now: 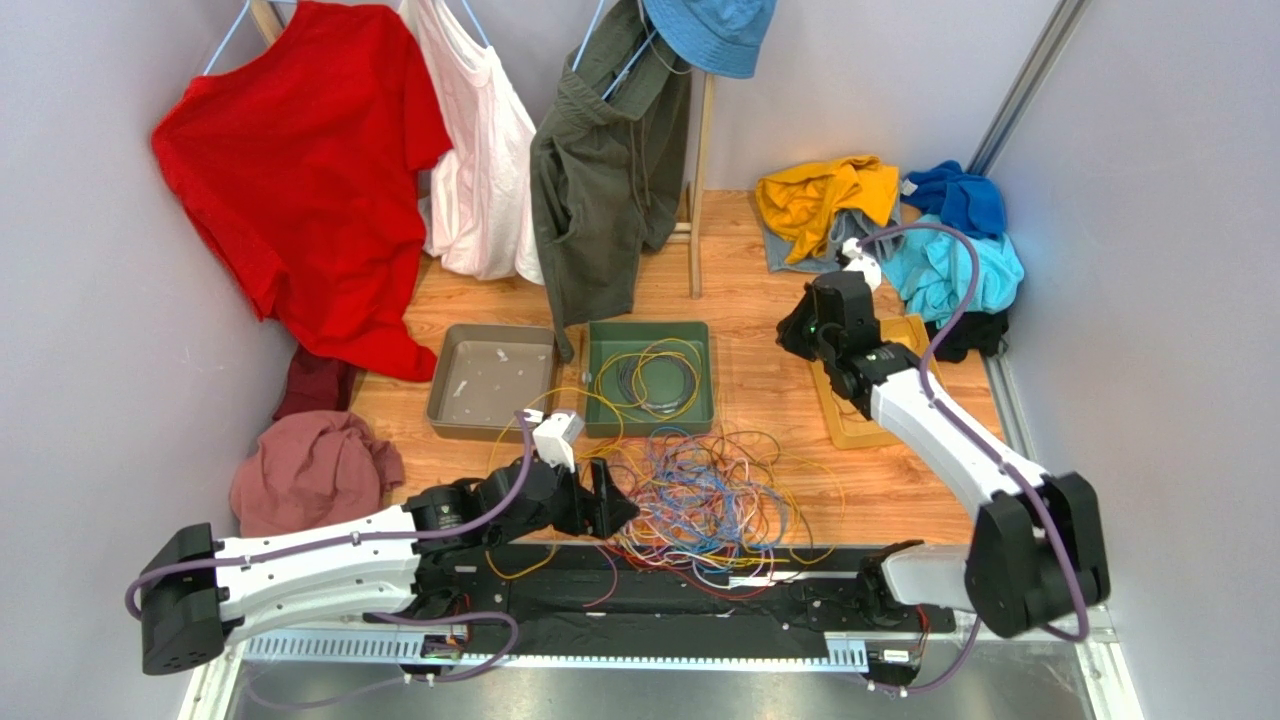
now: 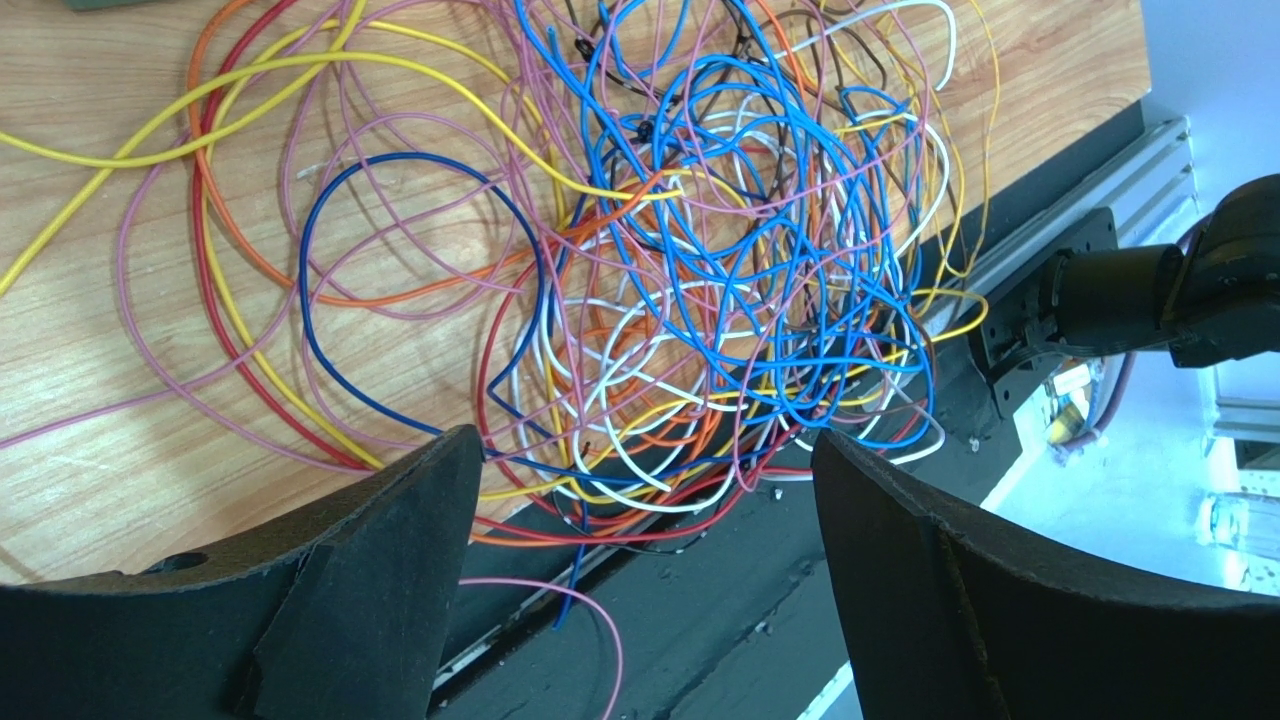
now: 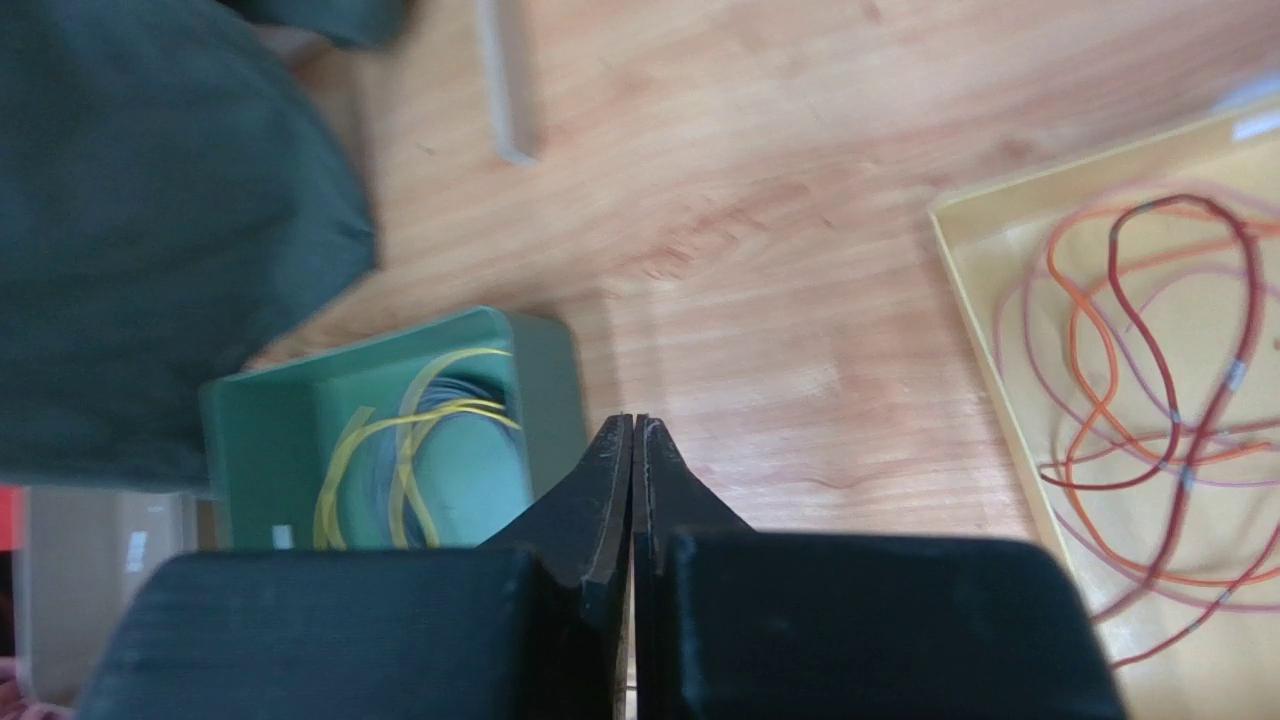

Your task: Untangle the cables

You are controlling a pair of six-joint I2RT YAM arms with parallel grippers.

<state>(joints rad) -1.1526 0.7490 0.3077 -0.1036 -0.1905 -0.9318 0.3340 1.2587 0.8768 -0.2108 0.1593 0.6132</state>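
Lower wide-open left gripper onto cables heaped at worktop's near edge, pinch one outlying strand, draw slowly; bring clenched, empty right gripper in to pin the heap.

A wooden desk carries everything. Near its middle a grey tray and a green tray sit side by side, just apart; the green one holds coiled yellow strands. To the right lies a yellow tray with orange and red loops in it. In front of the trays a loose tangle of cables in blue, yellow, orange, pink, red and white spreads over the wood, its near side spilling onto the black rail. A heap of clothes fills the far right corner.
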